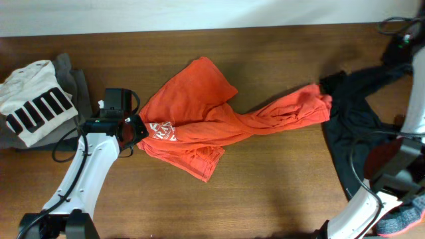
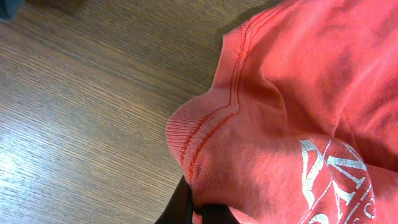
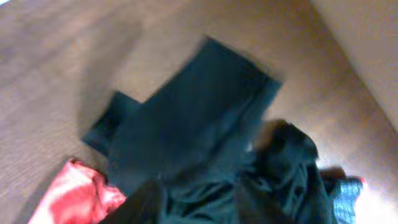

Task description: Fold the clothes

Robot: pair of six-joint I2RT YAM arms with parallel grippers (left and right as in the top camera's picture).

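An orange sweatshirt (image 1: 199,113) lies crumpled across the middle of the wooden table, one sleeve stretched right toward a dark garment (image 1: 358,99). My left gripper (image 1: 137,130) is shut on the sweatshirt's ribbed left edge, seen close in the left wrist view (image 2: 199,211), where the orange cloth (image 2: 280,112) with a white print fills the right half of the frame. My right gripper (image 3: 208,202) hovers blurred over the dark garment (image 3: 199,118), fingers apart with nothing between them. The orange sleeve end (image 3: 68,193) shows at its lower left.
A folded white shirt with black stripes (image 1: 36,99) rests on a grey garment (image 1: 76,86) at the far left. More clothing in blue and red (image 1: 405,222) lies at the bottom right. The right arm (image 1: 415,99) stands along the right edge.
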